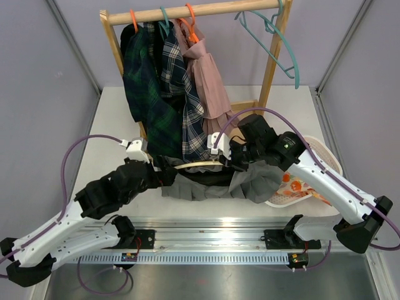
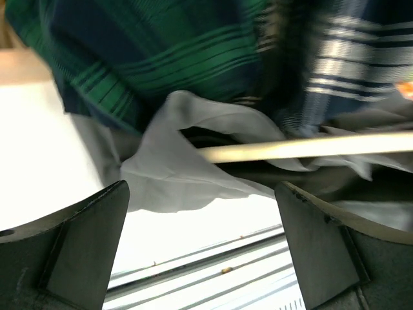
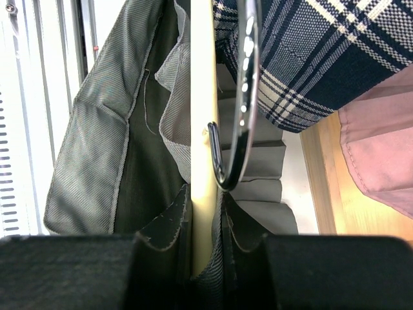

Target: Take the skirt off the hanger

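A grey skirt (image 1: 212,182) hangs on a cream hanger (image 1: 199,165), held low over the table between my arms. My right gripper (image 1: 230,161) is shut on the hanger's bar (image 3: 204,129) with a fold of the grey skirt (image 3: 97,161) pinched in beside it (image 3: 205,226). The hanger's metal hook (image 3: 246,97) curves just past the fingers. My left gripper (image 1: 167,176) is open at the skirt's left end. In the left wrist view its fingers (image 2: 97,239) stand wide apart and empty (image 2: 201,191), just below the skirt's edge (image 2: 174,168) and the hanger bar (image 2: 310,147).
A wooden rack (image 1: 187,12) behind holds a green plaid skirt (image 1: 147,81), a navy plaid skirt (image 1: 181,94), a pink skirt (image 1: 209,81) and an empty teal hanger (image 1: 281,47). A white basket (image 1: 325,156) lies at the right. A metal rail (image 1: 206,240) runs along the front.
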You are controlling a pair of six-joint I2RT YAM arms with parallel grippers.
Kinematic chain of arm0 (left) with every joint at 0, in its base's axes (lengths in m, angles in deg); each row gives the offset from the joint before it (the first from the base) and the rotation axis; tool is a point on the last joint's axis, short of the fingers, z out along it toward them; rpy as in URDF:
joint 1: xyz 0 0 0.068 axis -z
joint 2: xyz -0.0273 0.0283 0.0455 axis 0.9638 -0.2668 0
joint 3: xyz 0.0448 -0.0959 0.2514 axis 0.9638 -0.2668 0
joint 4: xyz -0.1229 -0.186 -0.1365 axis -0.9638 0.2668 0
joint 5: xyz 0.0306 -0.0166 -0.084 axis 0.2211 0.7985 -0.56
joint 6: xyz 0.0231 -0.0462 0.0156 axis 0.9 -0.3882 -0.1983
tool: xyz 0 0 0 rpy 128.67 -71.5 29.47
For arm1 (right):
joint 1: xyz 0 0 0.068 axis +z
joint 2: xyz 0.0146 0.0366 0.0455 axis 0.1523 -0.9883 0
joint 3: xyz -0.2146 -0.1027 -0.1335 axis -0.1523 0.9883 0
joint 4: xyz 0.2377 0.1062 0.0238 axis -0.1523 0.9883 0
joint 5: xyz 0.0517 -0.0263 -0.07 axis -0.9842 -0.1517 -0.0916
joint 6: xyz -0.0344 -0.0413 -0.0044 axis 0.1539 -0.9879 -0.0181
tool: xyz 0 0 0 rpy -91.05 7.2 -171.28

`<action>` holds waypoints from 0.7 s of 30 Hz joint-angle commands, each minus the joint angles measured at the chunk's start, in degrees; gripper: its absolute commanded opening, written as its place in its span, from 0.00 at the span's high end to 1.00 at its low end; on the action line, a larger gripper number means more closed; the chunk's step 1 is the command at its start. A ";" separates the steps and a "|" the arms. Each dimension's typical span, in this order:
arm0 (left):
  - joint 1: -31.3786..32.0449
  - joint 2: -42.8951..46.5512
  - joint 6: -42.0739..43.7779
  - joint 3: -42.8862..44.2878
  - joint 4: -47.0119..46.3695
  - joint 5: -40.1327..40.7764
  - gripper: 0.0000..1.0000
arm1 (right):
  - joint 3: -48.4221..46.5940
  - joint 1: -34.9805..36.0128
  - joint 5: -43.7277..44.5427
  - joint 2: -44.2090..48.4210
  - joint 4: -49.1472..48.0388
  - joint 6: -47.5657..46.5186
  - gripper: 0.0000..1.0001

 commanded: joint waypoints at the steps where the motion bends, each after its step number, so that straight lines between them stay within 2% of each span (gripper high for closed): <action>1: -0.05 -0.38 -5.83 -0.71 -1.29 6.18 0.02 | -1.08 -0.30 -0.57 2.88 -2.75 -1.24 1.00; 6: -1.11 0.23 -6.44 -2.21 -3.30 8.56 0.19 | -1.08 -0.65 -2.41 4.02 -1.42 -3.62 1.00; 12: -2.77 0.76 -6.53 -5.02 -7.09 5.92 0.42 | -0.73 -0.92 -4.00 4.72 -0.37 -4.50 1.00; 13: -3.04 0.76 -6.71 -5.37 -7.70 5.57 0.52 | -0.65 -0.92 -4.09 4.73 -0.11 -4.68 1.00; 15: -3.74 1.11 -6.97 -6.42 -8.32 4.96 0.58 | -0.65 -1.00 -4.61 5.07 -0.02 -4.85 1.00; 17: -4.62 1.81 -7.23 -7.30 -8.59 4.34 0.75 | -0.56 -1.18 -5.40 5.69 0.16 -5.12 1.00; 18: -4.97 2.25 -7.23 -8.35 -8.76 4.08 0.91 | -0.47 -1.35 -5.93 5.87 0.33 -5.12 1.00; 19: -5.58 2.60 -7.15 -8.80 -8.59 3.99 1.00 | -0.56 -1.44 -5.93 6.13 0.34 -5.03 1.00; 21: -6.03 3.83 -7.67 -9.93 -6.67 4.42 1.00 | -1.08 -3.37 -6.63 6.74 -0.10 -3.89 1.00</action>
